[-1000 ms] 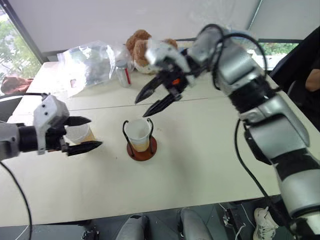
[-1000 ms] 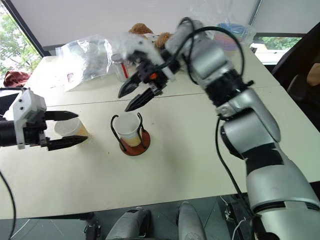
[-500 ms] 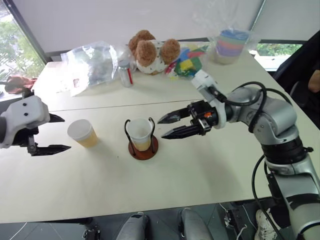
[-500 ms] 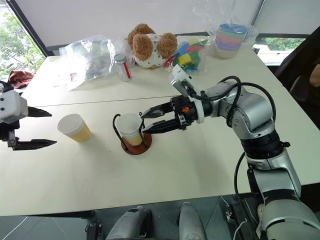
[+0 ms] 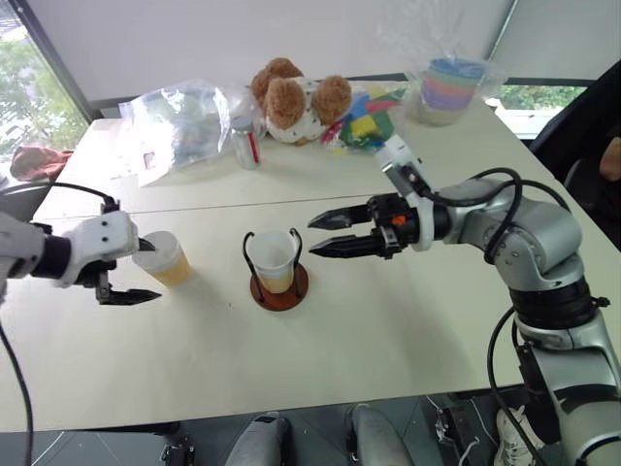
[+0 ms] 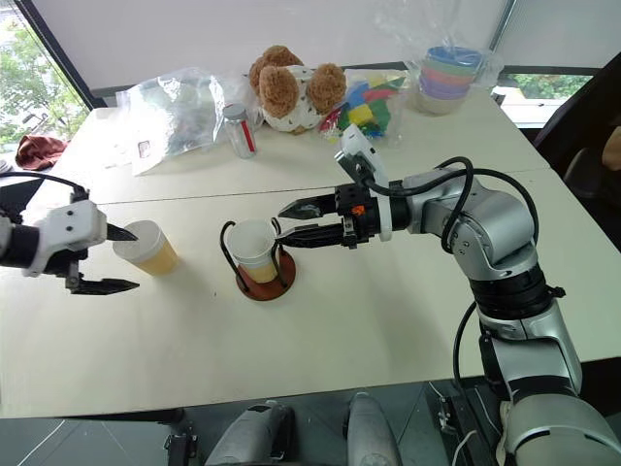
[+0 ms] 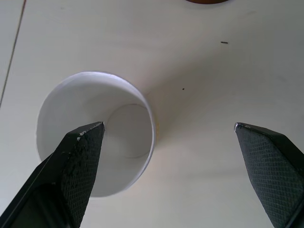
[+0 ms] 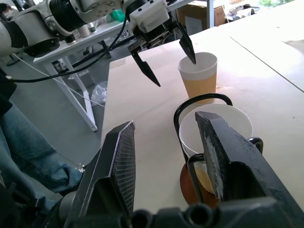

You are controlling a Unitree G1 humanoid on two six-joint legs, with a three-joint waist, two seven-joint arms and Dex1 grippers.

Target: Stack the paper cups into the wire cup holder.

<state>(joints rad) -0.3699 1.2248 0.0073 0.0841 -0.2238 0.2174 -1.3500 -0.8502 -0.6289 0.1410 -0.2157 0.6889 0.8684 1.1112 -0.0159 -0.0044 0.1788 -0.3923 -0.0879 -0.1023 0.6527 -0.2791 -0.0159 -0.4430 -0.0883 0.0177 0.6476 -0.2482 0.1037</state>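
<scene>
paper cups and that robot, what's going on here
The robot is stacking paper cups into the wire cup holder, which already has a cup in it. Its left gripper is open over a loose paper cup on the table, not yet gripping it. The right gripper hovers open beside the holder, empty.

Count: 2 paper cups, one loose point(image 5: 163, 258), one seated point(image 5: 273, 260) in 1 wire cup holder point(image 5: 278, 285). 1 teddy bear point(image 5: 294, 99), 1 small jar point(image 5: 244, 142), 1 clear plastic bag point(image 5: 179, 122), 1 wrapped pastel cup stack point(image 5: 448, 87).
</scene>
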